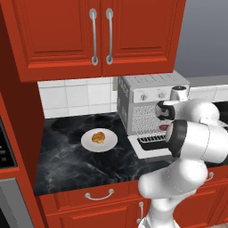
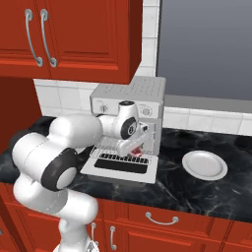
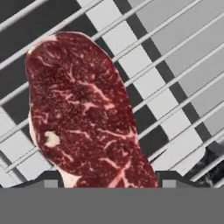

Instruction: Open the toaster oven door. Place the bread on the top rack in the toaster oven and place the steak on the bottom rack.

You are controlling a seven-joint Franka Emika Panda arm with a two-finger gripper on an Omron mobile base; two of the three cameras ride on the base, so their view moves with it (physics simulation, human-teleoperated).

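The toaster oven door [image 2: 120, 165] is already down, lying flat toward the near edge of the tabletop [image 1: 67, 156], and the arm has brought the steak [image 3: 83, 113] over the slid-out rack — so the step in hand looks like the steak's placement on the bottom rack [image 3: 175, 87]. In the hand view the red slab sits between the fingers [image 3: 50, 180], right over the silver wires of a rack; whether it rests on them or hangs just above I cannot tell. Nor can I tell whether the fingers pinch it or have let go, since only their tips show beside it.

The steak's long axis runs along the line of the hand, its broad rounded end pointing mostly sideways, to the left across the oven's front, and it crosses the wires at a slant.

The bread [image 1: 98, 137] lies on a white plate [image 1: 87, 144] to the left of the oven — untouched. Next, I judge, the steak must be freed and the hand drawn away without snagging the rack.
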